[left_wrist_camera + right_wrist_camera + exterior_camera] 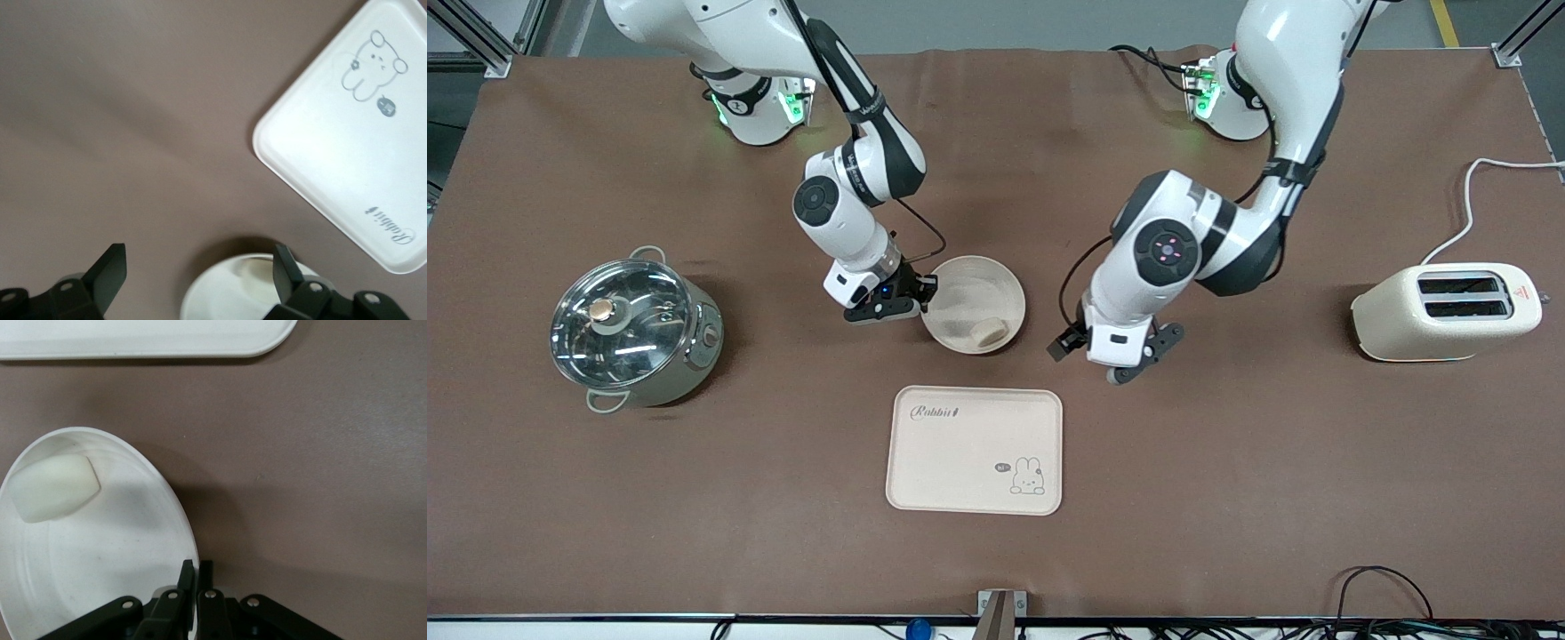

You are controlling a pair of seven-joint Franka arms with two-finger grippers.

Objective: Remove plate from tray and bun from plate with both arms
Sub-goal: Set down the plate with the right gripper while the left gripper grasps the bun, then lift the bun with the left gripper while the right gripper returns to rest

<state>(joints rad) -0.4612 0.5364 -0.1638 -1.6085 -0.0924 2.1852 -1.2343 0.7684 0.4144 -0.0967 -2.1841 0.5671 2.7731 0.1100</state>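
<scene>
The round cream plate (960,289) is on the brown table, farther from the front camera than the tray. The small pale bun (989,332) lies inside it, against the rim nearest the tray. My right gripper (923,302) is shut on the plate's rim at the side toward the right arm's end. The right wrist view shows its fingers (190,572) pinching the rim, with the plate (87,573) and bun (52,488) in front of them. My left gripper (1138,356) is open and empty, well above the table beside the plate. In the left wrist view (199,263) the plate (233,293) lies between its fingers.
A rectangular cream tray with a rabbit drawing (975,449) lies nearer the front camera than the plate; it also shows in both wrist views (333,147) (133,340). A steel pot with a glass lid (636,329) stands toward the right arm's end. A cream toaster (1445,311) stands toward the left arm's end.
</scene>
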